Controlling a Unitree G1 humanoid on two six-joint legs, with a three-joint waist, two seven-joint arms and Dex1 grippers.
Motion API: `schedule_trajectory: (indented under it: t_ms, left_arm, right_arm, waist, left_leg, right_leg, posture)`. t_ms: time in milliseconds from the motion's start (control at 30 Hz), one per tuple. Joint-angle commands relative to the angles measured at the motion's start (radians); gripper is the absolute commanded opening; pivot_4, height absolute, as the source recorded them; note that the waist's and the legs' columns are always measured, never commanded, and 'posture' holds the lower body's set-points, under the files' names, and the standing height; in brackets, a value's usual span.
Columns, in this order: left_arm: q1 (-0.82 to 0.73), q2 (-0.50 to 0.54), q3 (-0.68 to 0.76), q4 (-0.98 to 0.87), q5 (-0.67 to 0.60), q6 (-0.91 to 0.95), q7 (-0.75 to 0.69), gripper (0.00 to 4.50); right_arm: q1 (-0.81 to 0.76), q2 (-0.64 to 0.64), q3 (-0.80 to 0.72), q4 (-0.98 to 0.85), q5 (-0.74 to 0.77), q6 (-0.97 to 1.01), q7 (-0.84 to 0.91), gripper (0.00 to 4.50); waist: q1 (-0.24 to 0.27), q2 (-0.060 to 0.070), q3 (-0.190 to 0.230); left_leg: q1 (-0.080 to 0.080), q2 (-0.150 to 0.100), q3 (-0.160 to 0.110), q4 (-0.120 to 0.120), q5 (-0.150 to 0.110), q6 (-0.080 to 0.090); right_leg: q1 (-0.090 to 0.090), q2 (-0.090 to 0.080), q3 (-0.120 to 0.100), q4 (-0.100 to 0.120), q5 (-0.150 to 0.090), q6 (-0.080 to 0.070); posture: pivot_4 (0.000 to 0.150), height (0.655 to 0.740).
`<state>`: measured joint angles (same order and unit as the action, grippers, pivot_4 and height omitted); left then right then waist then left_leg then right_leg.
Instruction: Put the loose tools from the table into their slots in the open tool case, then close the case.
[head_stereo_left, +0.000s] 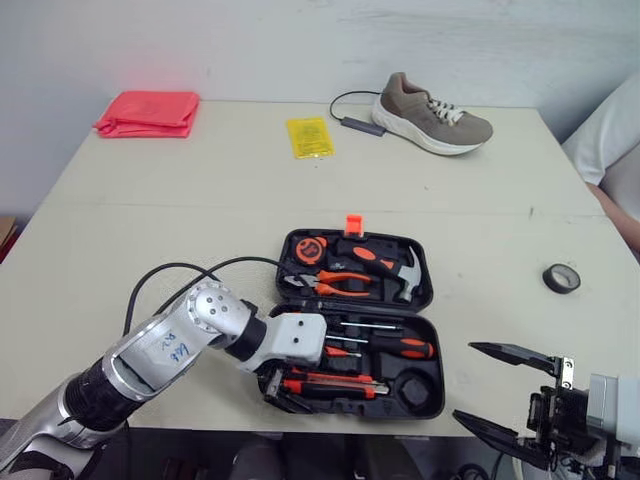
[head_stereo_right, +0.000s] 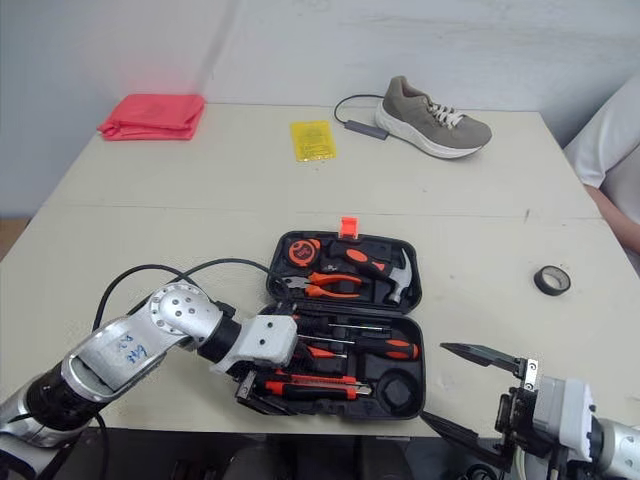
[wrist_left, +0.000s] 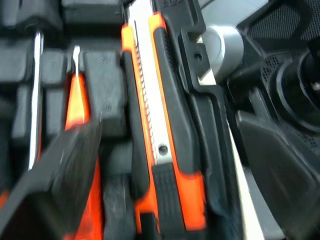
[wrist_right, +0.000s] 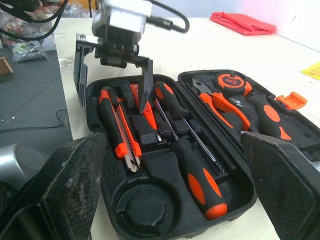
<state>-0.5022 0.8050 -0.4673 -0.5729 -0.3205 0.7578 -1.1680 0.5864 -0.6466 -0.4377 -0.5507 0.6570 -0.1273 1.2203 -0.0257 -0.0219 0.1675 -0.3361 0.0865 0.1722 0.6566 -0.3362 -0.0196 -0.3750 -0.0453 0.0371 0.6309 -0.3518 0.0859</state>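
Observation:
The black tool case (head_stereo_left: 432, 300) lies open at the table's front edge, holding pliers, a hammer, a tape measure and screwdrivers (head_stereo_left: 400, 347). An orange utility knife (wrist_left: 150, 125) rests in the slot along the case's near rim. My left gripper (wrist_right: 114, 75) hangs open over the case's near-left corner. One finger is outside the rim and the other inside, with the knife between them. A round slot (wrist_right: 142, 210) in the near-right corner is empty. A black tape roll (head_stereo_left: 561, 278) lies loose on the table right of the case. My right gripper (head_stereo_left: 500, 390) is open over the table's front edge, right of the case.
At the back of the table are a beige shoe (head_stereo_left: 430, 115) with a cable, a yellow packet (head_stereo_left: 309, 137) and a folded red cloth (head_stereo_left: 148, 113). A person's white sleeve (head_stereo_left: 612, 140) is at the right edge.

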Motion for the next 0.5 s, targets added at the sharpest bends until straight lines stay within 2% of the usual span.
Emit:
schedule_trajectory:
  t_ms: [33, 100, 200, 433, 500]
  left_arm:
    - [0.025, -0.008, 0.116, 0.006, -0.083, -0.145, -0.070, 4.26]
    - [0.046, -0.026, 0.163, 0.044, -0.090, -0.249, -0.086, 4.26]
    - [0.084, -0.084, 0.218, 0.129, -0.129, -0.341, -0.096, 3.42]
    - [0.187, -0.138, 0.198, 0.253, -0.079, -0.485, -0.116, 0.16]
    - [0.209, -0.150, 0.184, 0.273, -0.064, -0.479, -0.096, 0.07]
  right_arm:
    - [-0.004, -0.003, -0.006, -0.035, 0.010, 0.005, -0.017, 4.50]
    - [-0.004, -0.004, -0.009, -0.033, 0.011, 0.007, -0.019, 4.50]
    - [-0.004, -0.004, -0.013, -0.025, 0.011, 0.010, -0.022, 4.50]
    - [-0.001, 0.007, -0.016, 0.008, -0.002, -0.002, -0.017, 4.50]
    - [0.001, 0.011, -0.016, 0.012, -0.009, -0.004, -0.020, 4.50]
  waist:
    - [0.000, 0.000, 0.000]
    - [0.000, 0.000, 0.000]
    - [0.001, 0.000, 0.000]
    - [-0.001, 0.000, 0.000]
    - [-0.001, 0.000, 0.000]
  left_leg:
    - [0.000, 0.000, 0.000, 0.000, 0.000, 0.000]
    - [0.000, 0.000, 0.000, 0.000, 0.000, 0.000]
    - [0.000, -0.001, 0.000, 0.001, 0.000, 0.000]
    - [0.000, -0.001, 0.000, 0.002, -0.001, 0.000]
    - [0.000, -0.001, 0.000, 0.002, -0.001, 0.000]
  right_leg:
    - [0.000, 0.000, 0.000, 0.000, 0.000, 0.000]
    - [0.000, 0.000, 0.000, 0.000, 0.000, 0.000]
    - [0.000, 0.000, 0.000, 0.000, 0.000, 0.000]
    - [0.000, 0.000, 0.000, 0.001, 0.000, 0.000]
    - [0.000, 0.000, 0.000, 0.001, 0.000, 0.000]
  posture:
    - [0.150, 0.7400]
    - [0.150, 0.7400]
    - [0.150, 0.7400]
    - [0.150, 0.7400]
    - [0.150, 0.7400]
